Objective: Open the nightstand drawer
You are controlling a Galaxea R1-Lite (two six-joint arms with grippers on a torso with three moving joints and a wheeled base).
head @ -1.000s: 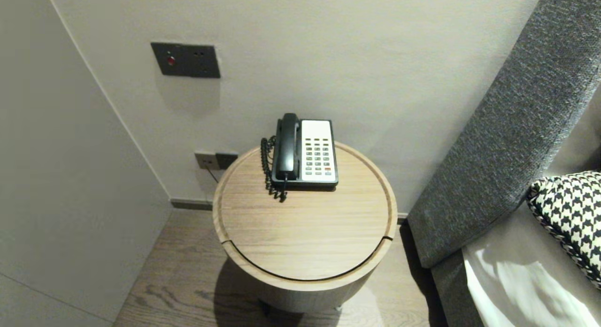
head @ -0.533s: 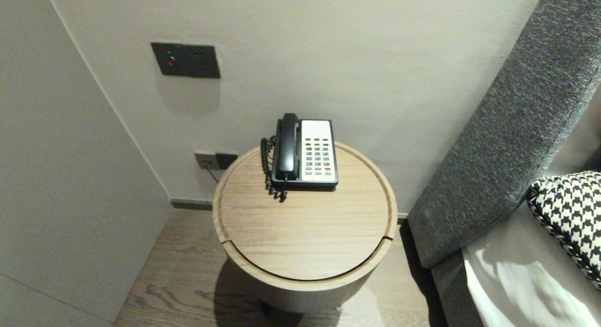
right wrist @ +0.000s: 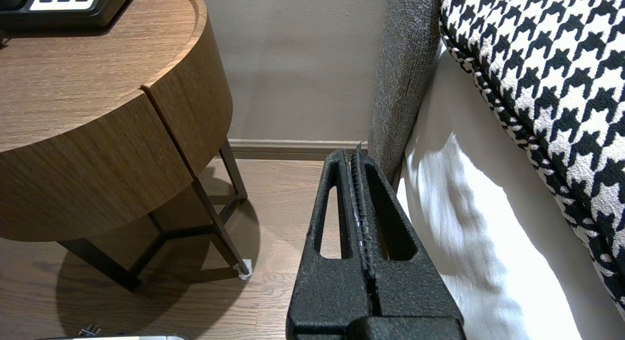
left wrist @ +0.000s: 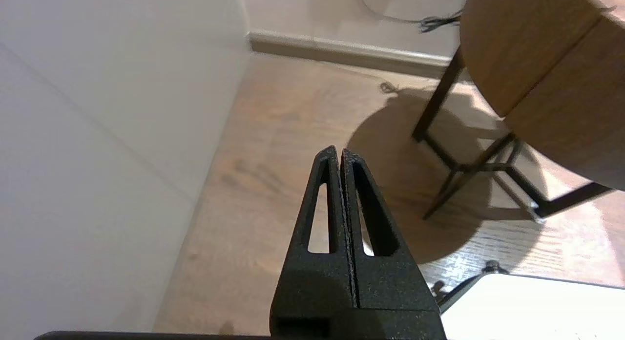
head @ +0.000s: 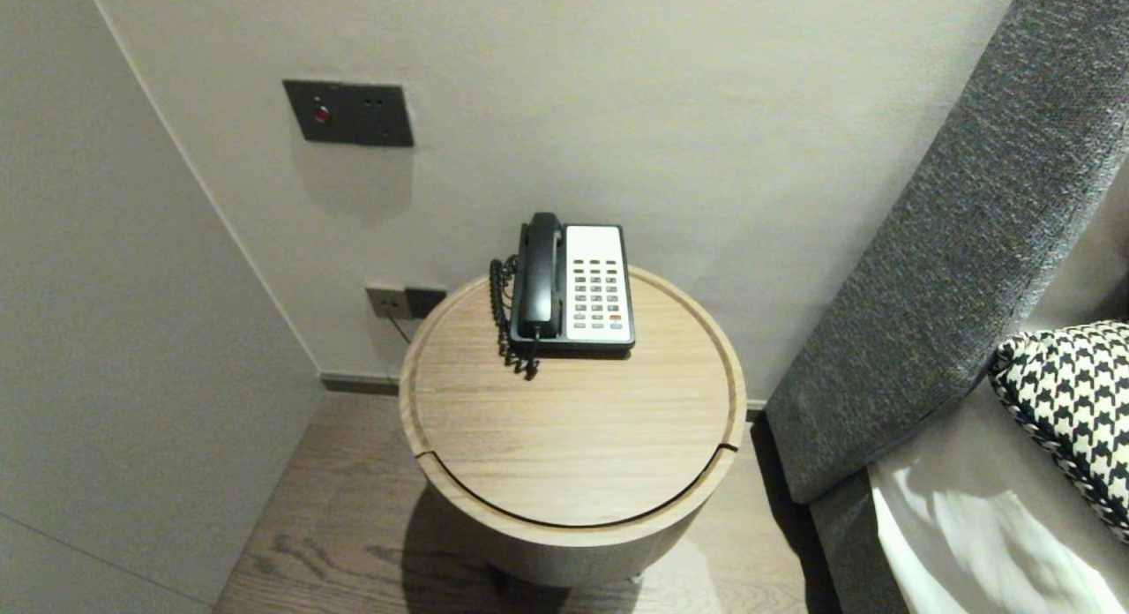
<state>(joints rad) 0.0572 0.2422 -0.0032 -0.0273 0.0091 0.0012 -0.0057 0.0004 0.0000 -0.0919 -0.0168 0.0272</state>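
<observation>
Unmoved since before: telephone (head: 573, 283) at 12 o'clock on table (head: 573, 455); left gripper (left wrist: 338, 154) at 8, right gripper (right wrist: 355, 154) at 4, fingers pressed together, empty.

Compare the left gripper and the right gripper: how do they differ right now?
The left gripper hangs over floor between the wall and the round table; the right gripper hangs between that table and the grey upholstered panel. The right gripper's camera catches the phone's edge; the left gripper's sees none. Both are shut, empty.
</observation>
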